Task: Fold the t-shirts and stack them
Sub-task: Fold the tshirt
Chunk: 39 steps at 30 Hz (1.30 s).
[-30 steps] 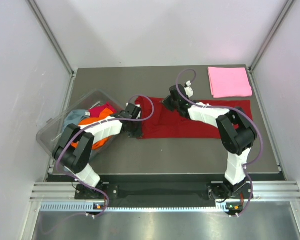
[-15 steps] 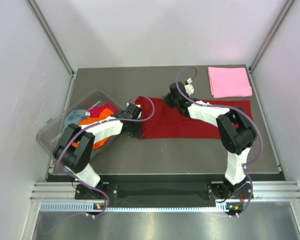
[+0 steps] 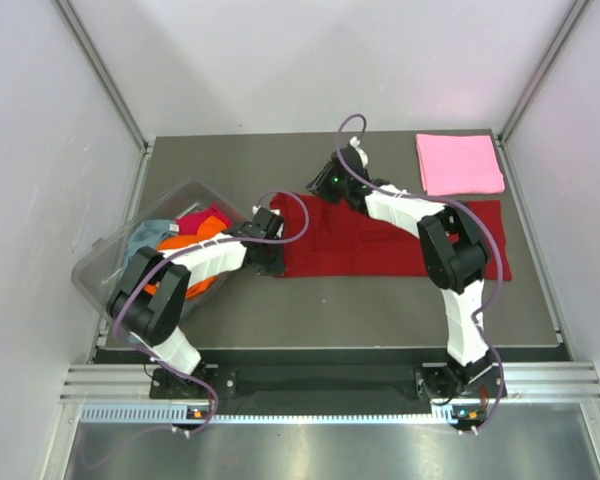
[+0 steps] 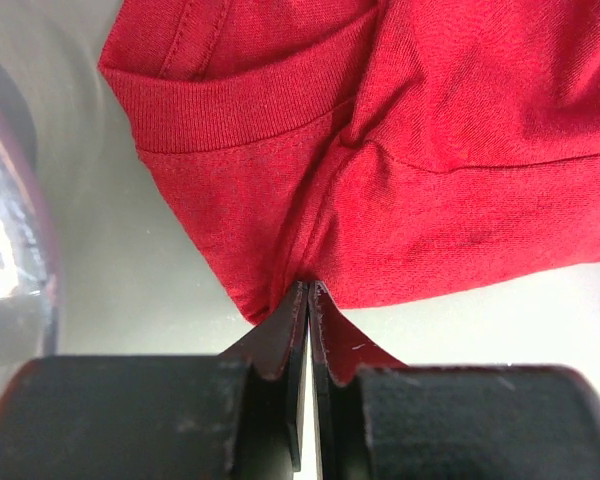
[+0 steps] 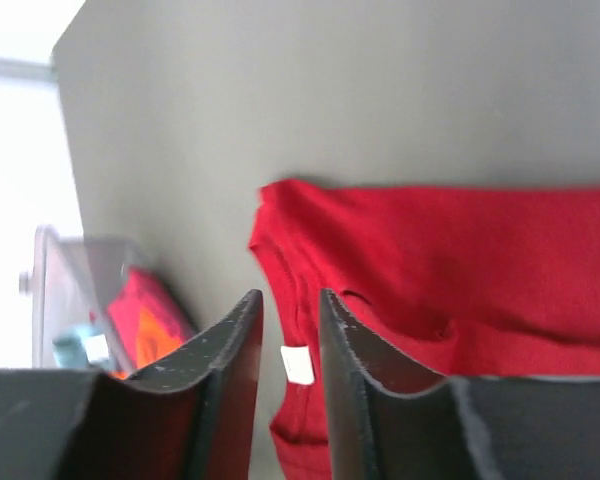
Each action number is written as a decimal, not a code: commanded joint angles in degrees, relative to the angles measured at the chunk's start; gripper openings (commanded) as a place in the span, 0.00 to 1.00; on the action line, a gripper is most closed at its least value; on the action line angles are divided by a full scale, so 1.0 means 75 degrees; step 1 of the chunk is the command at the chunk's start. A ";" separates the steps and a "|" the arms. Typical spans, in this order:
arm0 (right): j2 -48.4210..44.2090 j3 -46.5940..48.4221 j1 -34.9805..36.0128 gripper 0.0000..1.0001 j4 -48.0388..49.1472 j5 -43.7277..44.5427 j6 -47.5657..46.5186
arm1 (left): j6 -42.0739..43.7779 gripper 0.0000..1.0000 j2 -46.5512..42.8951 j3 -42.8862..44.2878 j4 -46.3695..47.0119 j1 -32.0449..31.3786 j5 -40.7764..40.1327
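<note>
The left claw (image 4: pixel 308 290) pinches a corner of the dark red t-shirt (image 4: pixel 430 150), seemingly anchoring it, while the right claw (image 5: pixel 290 312) hovers slightly spread, empty

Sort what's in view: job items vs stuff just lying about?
Job:
- dark red t-shirt, spread flat; left pincer shut on its edge, right pincer open by its far edge
- pink t-shirt, folded, far right corner
- bundled shirts in the clear tub

Lying about:
- clear tub itself
- table
</note>
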 commanded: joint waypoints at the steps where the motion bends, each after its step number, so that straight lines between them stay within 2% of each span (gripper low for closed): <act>1: -0.0253 0.0612 -0.0417 0.31 -0.0225 -0.1252 -0.1697 | -0.0226 0.08 -0.0081 0.0053 -0.0126 0.0006 -0.0265; 7: -0.0980 0.0155 -0.1039 0.34 -0.0505 -0.2026 -0.2765 | -0.0074 0.11 -0.0187 0.0848 -0.0513 0.0006 -0.0277; 12: -0.0887 0.0318 -0.1425 0.27 -0.1442 -0.2811 -0.4040 | 0.0324 0.17 0.0023 0.2394 -0.0923 0.0029 -0.0276; 15: -0.0560 0.0680 -0.1601 0.29 -0.2215 -0.3199 -0.4721 | 0.0581 0.22 0.0467 0.3355 -0.1052 0.0064 -0.0265; 19: -0.0383 0.0811 -0.1743 0.32 -0.2873 -0.2978 -0.5285 | 0.0805 0.24 0.1124 0.4491 -0.1193 0.0182 -0.0113; 20: -0.0371 0.0811 -0.1754 0.32 -0.2989 -0.2954 -0.5472 | 0.0874 0.24 0.1241 0.4622 -0.1147 0.0217 -0.0112; 21: -0.0336 0.0834 -0.1755 0.32 -0.3049 -0.2930 -0.5567 | 0.0922 0.24 0.1463 0.4728 -0.1100 0.0287 0.0386; 24: -0.0137 0.1009 -0.1755 0.33 -0.3365 -0.2930 -0.5848 | 0.1074 0.25 0.1908 0.5126 -0.0795 0.0392 0.0999; 29: 0.0133 0.1010 -0.1766 0.34 -0.3612 -0.2637 -0.6012 | 0.1191 0.25 0.2694 0.5478 -0.0701 0.0557 0.1516; 39: 0.0321 0.0869 -0.1778 0.34 -0.3588 -0.2380 -0.6083 | 0.1578 0.31 0.3445 0.5923 -0.0139 0.0791 0.2102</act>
